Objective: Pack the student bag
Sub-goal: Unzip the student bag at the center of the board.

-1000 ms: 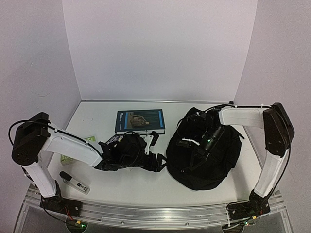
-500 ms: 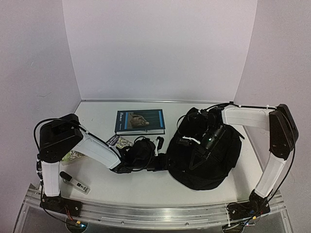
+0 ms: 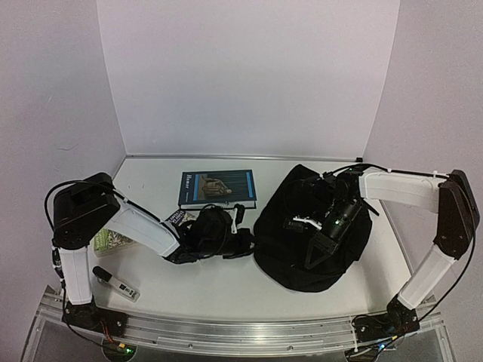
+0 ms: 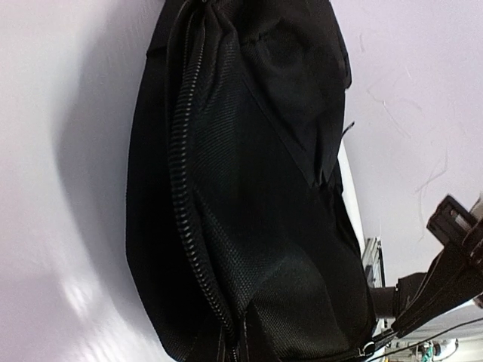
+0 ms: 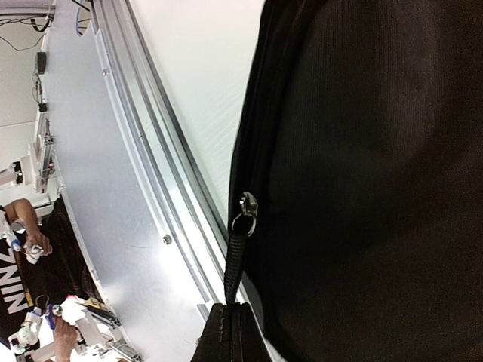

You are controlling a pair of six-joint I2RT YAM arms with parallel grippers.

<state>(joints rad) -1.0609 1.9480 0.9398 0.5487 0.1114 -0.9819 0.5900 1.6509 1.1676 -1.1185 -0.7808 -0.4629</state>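
While your right gripper (image 5: 229, 317) has its fingers pressed together on the flat woven pull cord (image 5: 235, 264) hanging from the small metal zip slider (image 5: 246, 205), the student bag (image 3: 313, 226) lies slumped on the smooth white table (image 3: 226, 290), right of centre. It is a soft, rounded black heap, and the right gripper is low over its near side.

Your left gripper (image 3: 243, 241) sits at the bag's left edge. You cannot tell from any view how far its fingers are spread or whether they hold anything. Its wrist camera shows coarse black zip teeth (image 4: 185, 188) curving down the bag beside a fine mesh panel (image 4: 256, 226).

A flat rectangular blue book (image 3: 217, 187) lies behind the left gripper. A slim black-and-white marker (image 3: 115, 283) lies near the left base.
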